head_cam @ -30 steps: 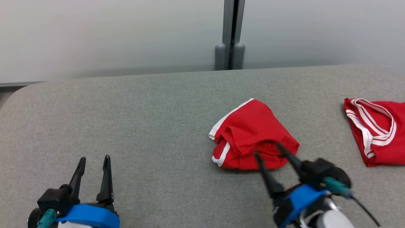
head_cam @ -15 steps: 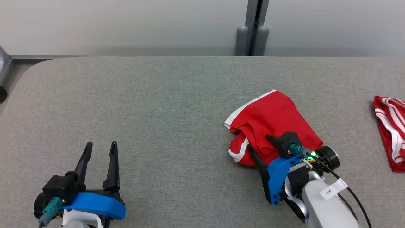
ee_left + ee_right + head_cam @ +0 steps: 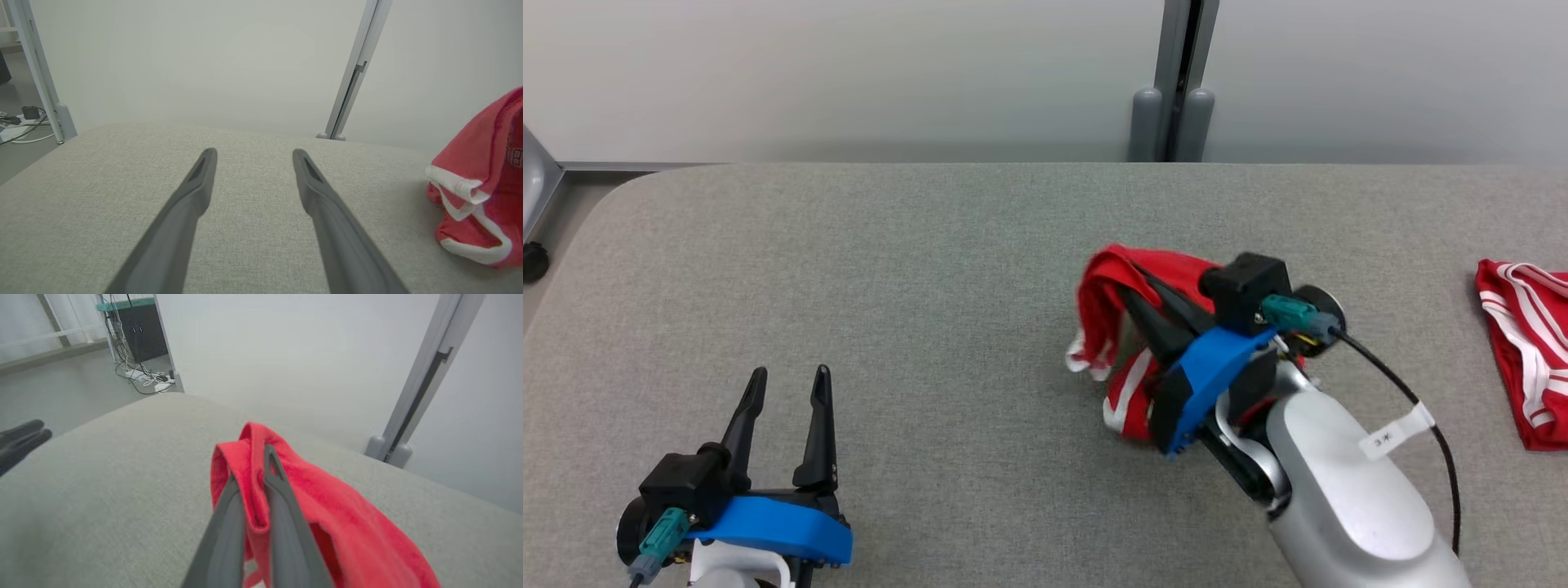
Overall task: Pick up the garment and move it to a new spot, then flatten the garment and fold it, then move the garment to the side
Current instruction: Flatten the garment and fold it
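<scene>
Garment [image 3: 1104, 302] pulled up from grey table [image 3: 890, 269] | right gripper [image 3: 1129, 278] pinching it | left gripper [image 3: 790, 374] spread | pale wall [image 3: 849, 73]

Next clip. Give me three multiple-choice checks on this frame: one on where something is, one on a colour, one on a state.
1. In the head view, where on the table does the second garment lie?
A. far left end
B. middle
C. far right end

2. What colour is the trim on the held garment?
A. yellow
B. white
C. black

3. How is the right end effector?
A. shut on the held garment
B. open above bare table
C. open, lying flat

Answers: 1 C, it lies at the head view's right edge; 2 B, white bands edge the red cloth; 3 A, both fingers pinch a raised red fold.
</scene>
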Available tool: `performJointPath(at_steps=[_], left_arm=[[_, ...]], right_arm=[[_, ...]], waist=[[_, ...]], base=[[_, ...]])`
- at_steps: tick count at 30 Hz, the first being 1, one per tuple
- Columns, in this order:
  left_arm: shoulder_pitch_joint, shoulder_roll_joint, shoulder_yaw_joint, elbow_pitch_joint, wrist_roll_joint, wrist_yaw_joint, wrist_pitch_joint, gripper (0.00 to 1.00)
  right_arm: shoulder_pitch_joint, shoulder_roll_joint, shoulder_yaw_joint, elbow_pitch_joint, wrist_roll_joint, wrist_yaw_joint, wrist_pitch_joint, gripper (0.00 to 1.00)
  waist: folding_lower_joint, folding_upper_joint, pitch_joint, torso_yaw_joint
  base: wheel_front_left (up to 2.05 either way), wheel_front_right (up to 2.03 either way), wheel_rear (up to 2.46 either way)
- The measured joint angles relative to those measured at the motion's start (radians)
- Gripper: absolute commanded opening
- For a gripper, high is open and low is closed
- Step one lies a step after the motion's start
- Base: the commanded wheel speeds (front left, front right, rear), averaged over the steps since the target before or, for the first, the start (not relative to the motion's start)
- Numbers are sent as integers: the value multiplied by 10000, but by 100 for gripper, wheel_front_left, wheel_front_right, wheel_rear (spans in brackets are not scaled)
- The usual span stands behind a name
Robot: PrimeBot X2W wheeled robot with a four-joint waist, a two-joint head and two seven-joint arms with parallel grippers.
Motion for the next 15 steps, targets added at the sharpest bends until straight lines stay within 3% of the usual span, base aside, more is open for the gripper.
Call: performJointPath(at_steps=[4,8,15], left_arm=[[-3,-36,67,-15,25,-17,0,100],[22,-56,92,13,98,-61,0,100],[191,-71,151,40,176,-88,0,100]], right_arm=[[-1048,40,920,-892,1620,0,-71,0],[-1968,46,1175,-1471,2598,0,-401,0],[-2196,48,-483,-1177,2788,0,-675,0]], waist=[[0,0,-47,-59],[0,0,-154,-90],[-1,0,-315,-144]], base=[[0,0,0],[0,0,0],[0,0,0]])
